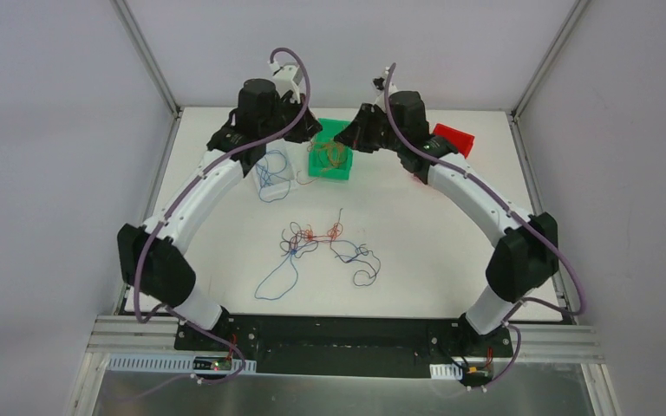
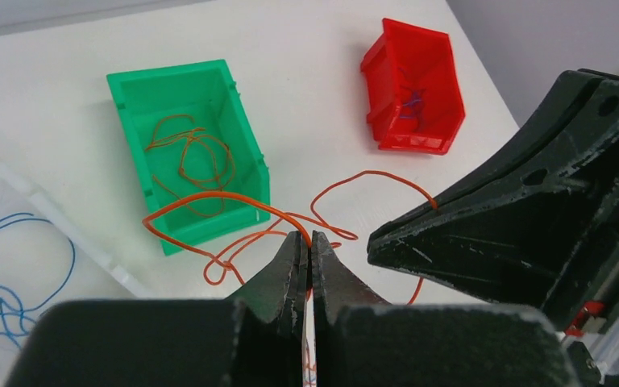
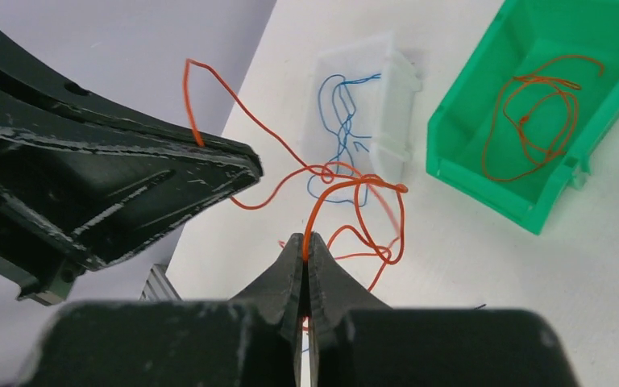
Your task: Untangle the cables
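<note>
Nearest the arm bases, mid-worktop (image 1: 434, 251): the knot (image 1: 319, 239) lies flat. It is blue, orange-red and dark strands bunched together, with a long blue loop (image 1: 275, 279) trailing toward the near edge. No hand is on it.

Further back, both arms are stretched out and raised over the gap between the bins. The left hand (image 2: 307, 240) has its jaws pressed together on an orange strand (image 2: 209, 197). The right hand (image 3: 305, 243) is likewise clamped on orange wire. It looks like one strand slung between the two hands, kinked and looped in mid-air, clear of the knot.

Far side, three bins:
- The clear bin (image 1: 276, 176) on the left holds loose blue wires (image 3: 340, 121).
- The green bin (image 2: 169, 76) in the middle holds coiled orange wire (image 2: 193, 157).
- The red bin (image 2: 419, 145) on the right has a small purplish wire (image 2: 409, 101) inside.

Judgement: the job is partly done. Some of each colour is already sorted into its own bin, and one more orange strand is freed and in hand, probably bound for the green bin. A fair share is left, since the central knot has all three colours mixed.
</note>
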Available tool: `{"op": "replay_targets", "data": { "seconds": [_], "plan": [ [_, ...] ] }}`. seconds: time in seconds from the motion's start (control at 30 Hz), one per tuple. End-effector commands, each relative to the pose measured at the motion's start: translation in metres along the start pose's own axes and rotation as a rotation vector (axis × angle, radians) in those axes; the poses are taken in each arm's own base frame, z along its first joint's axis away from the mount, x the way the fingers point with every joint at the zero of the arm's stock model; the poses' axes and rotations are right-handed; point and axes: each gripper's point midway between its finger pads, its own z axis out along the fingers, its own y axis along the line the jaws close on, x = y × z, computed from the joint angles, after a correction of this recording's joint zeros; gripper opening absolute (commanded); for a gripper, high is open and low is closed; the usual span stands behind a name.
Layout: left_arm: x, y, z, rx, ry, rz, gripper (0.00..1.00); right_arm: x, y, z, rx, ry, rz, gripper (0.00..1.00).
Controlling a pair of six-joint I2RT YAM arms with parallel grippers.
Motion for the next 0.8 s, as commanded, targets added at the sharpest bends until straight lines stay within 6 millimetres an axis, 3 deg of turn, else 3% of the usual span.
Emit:
{"op": "replay_targets", "data": {
  "seconds": [0.0, 0.23, 0.43, 0.57, 0.77],
  "plan": [
    [-0.019, 0.007, 0.042, 0.043, -0.042, -0.005, 0.00, -0.041, -0.006, 0.021, -0.038, -0.075, 0.035, 0.00],
    [-0.024, 0.012, 0.111, 0.125, -0.024, -0.054, 0.00, -0.050, -0.059, 0.071, -0.020, -0.060, 0.082, 0.00],
    [-0.002, 0.043, 0.159, 0.102, -0.011, -0.060, 0.00, -0.038, -0.107, 0.109, 0.019, -0.017, 0.109, 0.00],
    [0.023, 0.063, 0.178, 0.070, 0.024, -0.049, 0.00, -0.012, -0.139, 0.138, 0.044, 0.043, 0.127, 0.00],
    [0.059, 0.097, 0.188, -0.005, 0.097, -0.064, 0.00, 0.021, -0.146, 0.165, -0.029, 0.185, 0.149, 0.00]
  ]
}}
